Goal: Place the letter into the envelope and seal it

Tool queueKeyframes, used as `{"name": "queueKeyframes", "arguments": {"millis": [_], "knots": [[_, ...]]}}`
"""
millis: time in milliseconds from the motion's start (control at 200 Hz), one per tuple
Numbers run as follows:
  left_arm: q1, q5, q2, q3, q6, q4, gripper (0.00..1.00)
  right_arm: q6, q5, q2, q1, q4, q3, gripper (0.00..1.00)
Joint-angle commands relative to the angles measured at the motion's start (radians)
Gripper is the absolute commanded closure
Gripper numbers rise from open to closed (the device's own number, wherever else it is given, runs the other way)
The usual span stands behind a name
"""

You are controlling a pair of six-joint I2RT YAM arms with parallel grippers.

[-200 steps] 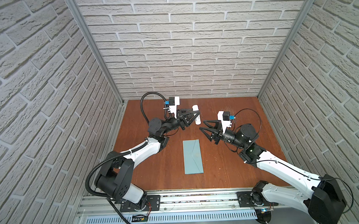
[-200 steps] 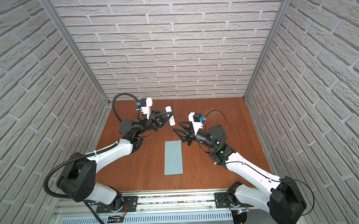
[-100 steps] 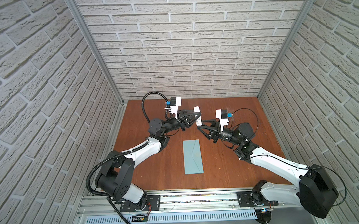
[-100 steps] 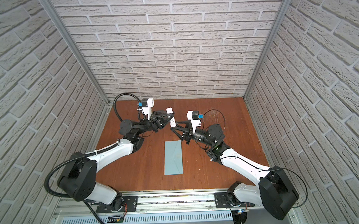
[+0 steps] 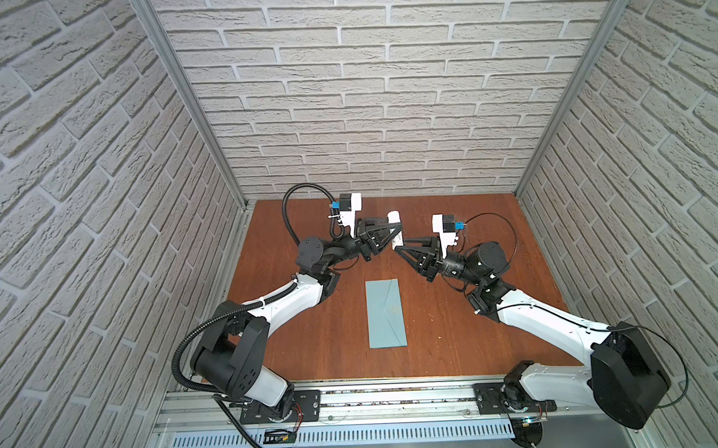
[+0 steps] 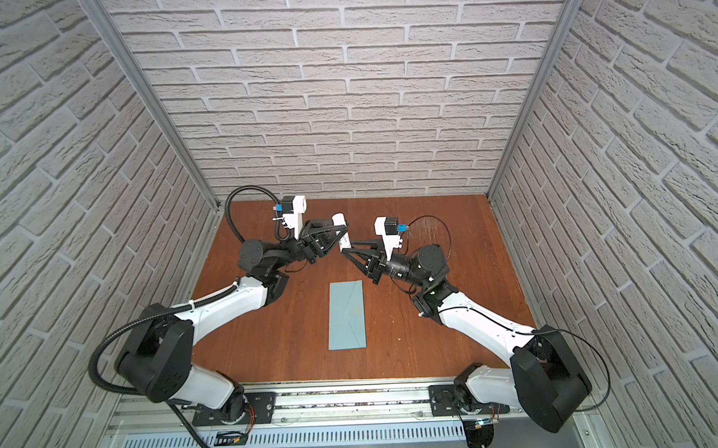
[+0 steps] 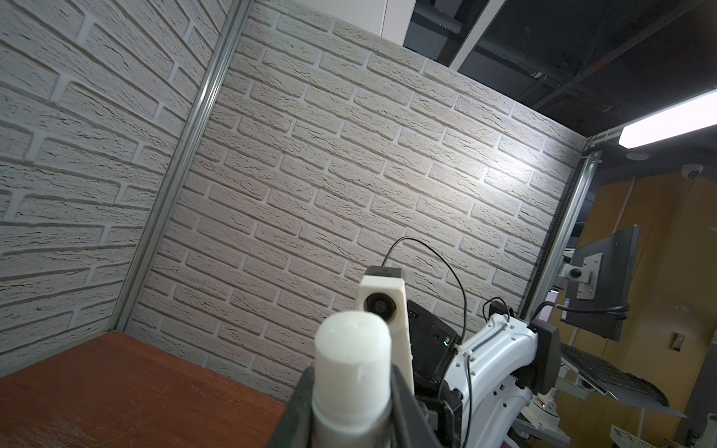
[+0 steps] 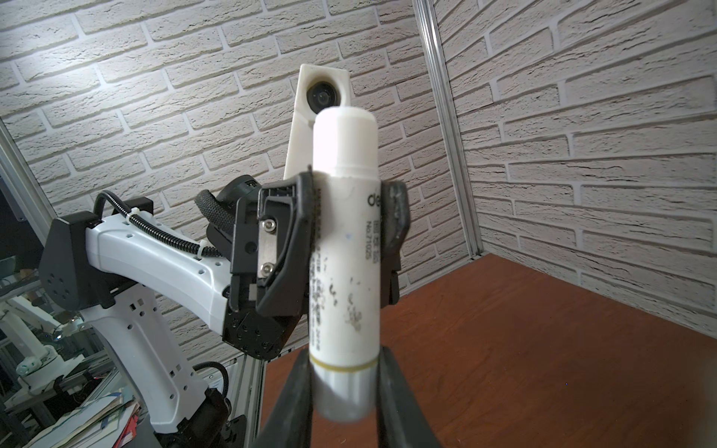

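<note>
On the table the envelope is laid flat, flap folded down; the letter is not seen, so likely tucked inside already. Sealing is left: the left gripper is pinched round the stick, whose grey end is clamped by the right gripper

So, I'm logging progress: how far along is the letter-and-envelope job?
Partly done, apparently: no letter shows, so it is probably inside the envelope, lying flat on the table. In hand: left gripper and right gripper both clamp the glue stick. Left: uncapping, gluing, sealing.
</note>
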Motion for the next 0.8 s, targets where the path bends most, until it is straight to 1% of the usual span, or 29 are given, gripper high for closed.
{"name": "queueKeyframes", "arguments": {"millis": [0,80,190,305,365,440,560,700,795], "knots": [[-0.007,-0.055,0.011,0.007,0.035,0.046,1.0,0.008,-0.026,-0.028,0.017,0.078,0.021,0.94],[-0.016,-0.081,-0.01,0.001,0.089,-0.017,1.0,-0.039,0.025,-0.068,0.027,0.026,0.019,0.94],[-0.047,-0.124,-0.06,0.004,0.225,-0.182,1.0,-0.154,0.13,-0.144,0.067,-0.118,0.027,0.94],[-0.088,-0.218,-0.111,0.011,0.368,-0.373,1.0,-0.296,0.3,-0.217,0.148,-0.256,0.038,0.94],[-0.107,-0.285,-0.127,0.007,0.411,-0.426,1.0,-0.375,0.397,-0.246,0.207,-0.296,0.039,0.94],[-0.129,-0.366,-0.136,-0.006,0.429,-0.438,1.0,-0.451,0.528,-0.271,0.277,-0.332,0.043,0.94],[-0.166,-0.473,-0.135,-0.02,0.446,-0.436,1.0,-0.529,0.702,-0.286,0.357,-0.341,0.048,0.94],[-0.213,-0.556,-0.119,-0.025,0.465,-0.427,1.0,-0.605,0.888,-0.271,0.441,-0.344,0.072,0.94],[-0.236,-0.599,-0.105,-0.025,0.474,-0.419,1.0,-0.653,1.019,-0.244,0.498,-0.31,0.082,0.94]]}}
